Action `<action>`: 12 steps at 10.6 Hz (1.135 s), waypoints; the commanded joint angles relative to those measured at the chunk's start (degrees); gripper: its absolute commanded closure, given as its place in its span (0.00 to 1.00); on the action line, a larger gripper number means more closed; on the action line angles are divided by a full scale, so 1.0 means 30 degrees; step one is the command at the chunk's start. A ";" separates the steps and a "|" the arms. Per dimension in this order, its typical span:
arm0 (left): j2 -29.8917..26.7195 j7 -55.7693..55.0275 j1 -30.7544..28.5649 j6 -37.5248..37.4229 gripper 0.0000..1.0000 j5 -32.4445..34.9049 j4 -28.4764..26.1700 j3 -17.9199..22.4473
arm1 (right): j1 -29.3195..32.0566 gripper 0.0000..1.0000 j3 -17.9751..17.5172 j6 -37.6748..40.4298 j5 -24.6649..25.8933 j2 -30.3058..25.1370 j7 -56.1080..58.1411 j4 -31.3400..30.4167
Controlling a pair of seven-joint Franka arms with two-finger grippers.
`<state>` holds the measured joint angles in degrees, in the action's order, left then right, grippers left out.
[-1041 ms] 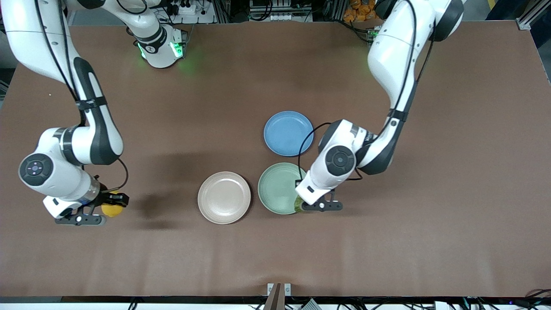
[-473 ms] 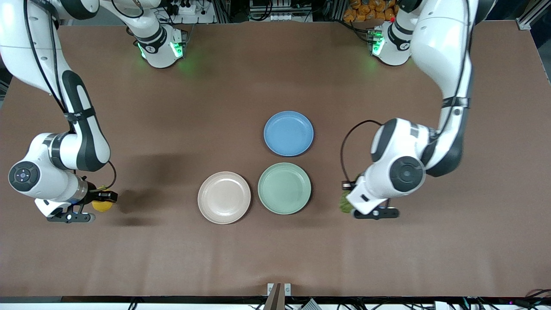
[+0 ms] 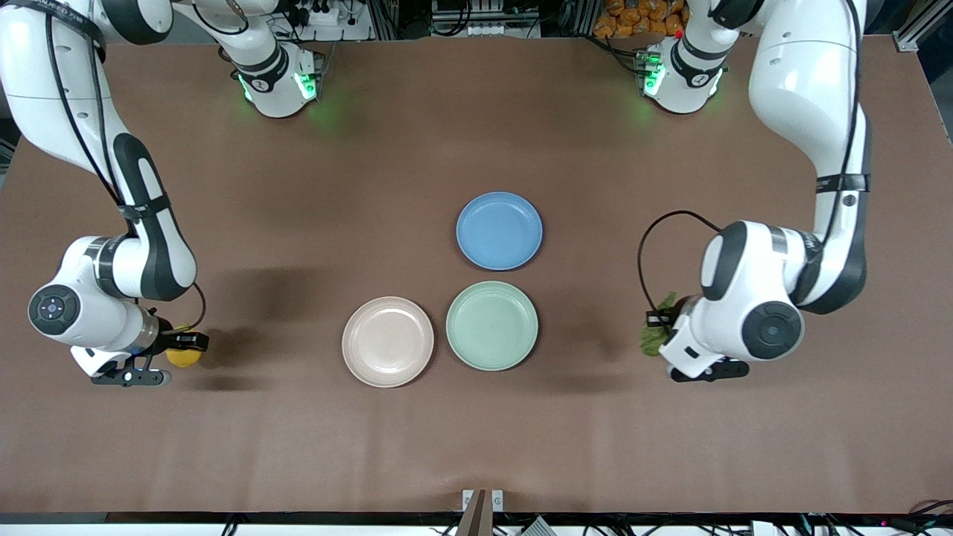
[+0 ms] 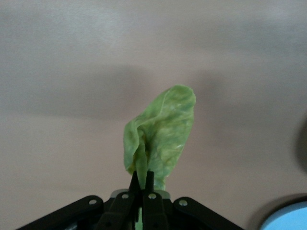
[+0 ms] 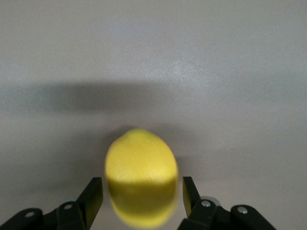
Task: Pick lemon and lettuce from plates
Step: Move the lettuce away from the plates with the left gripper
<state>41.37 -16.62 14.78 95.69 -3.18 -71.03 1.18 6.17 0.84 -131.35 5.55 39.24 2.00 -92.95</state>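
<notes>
Pinching the lettuce [image 4: 160,132] by its stem, the left gripper [image 4: 142,184] hangs over the table's [image 3: 476,447] left-arm end, its fingers hidden in the front view. The right gripper's [image 5: 142,194] jaws stand apart from the blurred lemon [image 5: 141,175] between them, above the right-arm end.

Two plates [image 3: 387,342] side by side, third [image 3: 499,230] farther.

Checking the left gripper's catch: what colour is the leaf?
Light yellow-green lettuce; the left wrist view shows it best.
</notes>
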 commanded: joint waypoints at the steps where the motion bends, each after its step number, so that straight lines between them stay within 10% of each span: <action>1: 0.0181 0.0735 -0.0384 -0.0111 1.00 0.1352 -0.0494 -0.0160 | 0.0229 0.09 -0.0280 0.0044 -0.0003 -0.0132 0.0065 -0.0130; 10: 0.1032 0.1322 -0.1322 0.0358 1.00 0.2698 -0.1344 -0.0131 | 0.0552 0.00 -0.0280 0.1037 -0.0003 -0.0598 0.0095 0.0016; 11: 0.1091 0.1641 -0.1409 0.0388 0.86 0.2701 -0.1344 -0.0160 | 0.0436 0.00 -0.0280 0.1766 0.0026 -0.0774 -0.0051 0.0103; 12: 0.1091 0.2717 -0.1584 0.0388 0.37 0.2730 -0.1344 -0.0132 | 0.0493 0.00 -0.0280 0.2092 0.0026 -0.0950 -0.0139 0.0220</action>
<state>44.55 -13.24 11.12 96.25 3.35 -74.86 1.16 7.03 0.72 -128.36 5.54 38.71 2.00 -92.28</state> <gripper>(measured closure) 0.934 0.000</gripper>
